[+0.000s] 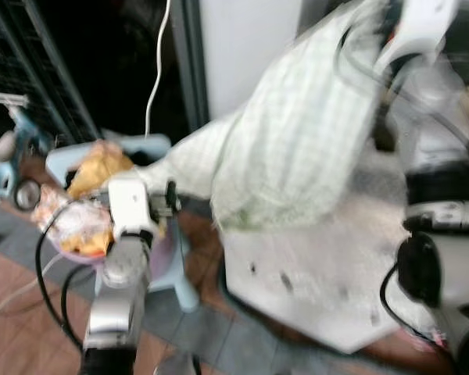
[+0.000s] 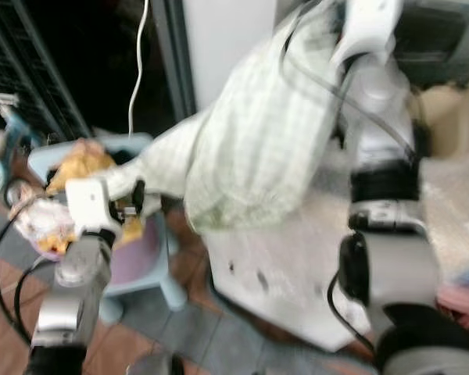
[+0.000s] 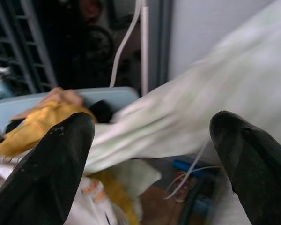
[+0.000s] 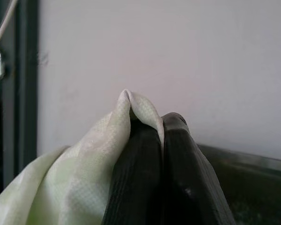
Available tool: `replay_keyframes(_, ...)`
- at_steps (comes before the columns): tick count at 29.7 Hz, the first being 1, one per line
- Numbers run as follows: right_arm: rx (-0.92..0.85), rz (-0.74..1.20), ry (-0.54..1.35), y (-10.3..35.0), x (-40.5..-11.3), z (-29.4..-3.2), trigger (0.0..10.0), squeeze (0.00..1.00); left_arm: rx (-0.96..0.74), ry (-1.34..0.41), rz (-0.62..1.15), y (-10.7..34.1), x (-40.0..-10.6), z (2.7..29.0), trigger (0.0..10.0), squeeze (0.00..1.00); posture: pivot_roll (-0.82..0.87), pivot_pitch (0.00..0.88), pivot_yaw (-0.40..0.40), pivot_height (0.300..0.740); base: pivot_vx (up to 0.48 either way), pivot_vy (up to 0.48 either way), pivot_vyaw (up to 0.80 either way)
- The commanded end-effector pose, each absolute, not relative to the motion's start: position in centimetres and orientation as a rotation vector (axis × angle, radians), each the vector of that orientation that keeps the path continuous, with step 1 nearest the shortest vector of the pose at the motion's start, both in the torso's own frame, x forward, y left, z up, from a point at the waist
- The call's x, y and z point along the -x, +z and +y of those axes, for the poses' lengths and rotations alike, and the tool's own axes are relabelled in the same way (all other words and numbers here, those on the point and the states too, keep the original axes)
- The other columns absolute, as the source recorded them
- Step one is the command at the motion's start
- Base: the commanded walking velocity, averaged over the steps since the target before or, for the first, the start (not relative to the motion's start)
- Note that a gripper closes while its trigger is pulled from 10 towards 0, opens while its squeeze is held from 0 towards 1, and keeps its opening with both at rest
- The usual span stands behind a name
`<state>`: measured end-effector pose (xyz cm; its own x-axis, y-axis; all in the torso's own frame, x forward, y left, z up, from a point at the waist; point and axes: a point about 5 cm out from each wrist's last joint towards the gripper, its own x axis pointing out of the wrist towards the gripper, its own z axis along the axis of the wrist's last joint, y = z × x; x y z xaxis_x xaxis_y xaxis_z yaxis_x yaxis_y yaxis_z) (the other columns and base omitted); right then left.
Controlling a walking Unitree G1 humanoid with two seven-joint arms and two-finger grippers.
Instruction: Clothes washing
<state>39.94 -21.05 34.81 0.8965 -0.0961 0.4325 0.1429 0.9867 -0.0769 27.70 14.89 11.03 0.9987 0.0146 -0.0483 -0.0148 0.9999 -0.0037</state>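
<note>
At the left, the left gripper [image 3: 150, 154] stands open over the lilac basin [image 1: 152, 145] of yellow and white laundry. The pale green checked garment [image 1: 297, 133] stretches up to the right, pinched in the closed right gripper [image 4: 160, 123]. This looks like the transfer step; next the garment's trailing end needs lifting clear of the basin, towards what seems to be a washer at the far right.

Floor [image 1: 16, 328]: reddish-brown and grey tiles; on it a pale blue stool [image 1: 152, 148] bearing yellow and white clothes [image 1: 94, 168], and just beside it a tilted white panel [image 1: 313, 289].
</note>
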Motion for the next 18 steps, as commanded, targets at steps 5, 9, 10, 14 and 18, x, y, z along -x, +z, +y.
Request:
replay_keyframes(5,0.070,-0.490,-0.362,36.3,-39.5,-24.8,10.0,0.00,-0.001,0.050,0.062,10.8,-27.5,15.2,10.0,0.00,-0.01,0.000,-0.020,0.740,0.000,0.000,0.00)
replay_keyframes(9,0.151,-0.362,-0.323,31.8,-40.4,-23.8,10.0,0.00,0.002,0.058,0.069,10.6,-27.3,15.3,10.0,0.00,-0.01,0.000,-0.024,0.740,0.000,0.000,0.00)
replay_keyframes(10,0.142,-0.288,-0.292,29.9,-40.6,-23.3,10.0,0.00,0.002,0.057,0.070,10.6,-27.3,15.3,10.0,0.00,-0.01,0.000,-0.023,0.740,0.000,0.000,0.00)
replay_keyframes(14,0.113,-0.016,-0.214,22.7,-40.5,-22.0,10.0,0.00,0.000,0.052,0.073,10.6,-27.3,15.2,10.0,0.00,-0.01,0.000,-0.019,0.740,0.000,0.000,0.00)
replay_keyframes(18,0.070,0.167,-0.132,18.1,-39.3,-21.3,10.0,0.00,-0.003,0.041,0.078,10.5,-27.4,15.1,10.0,0.00,-0.03,0.000,-0.014,0.740,0.000,0.000,0.00)
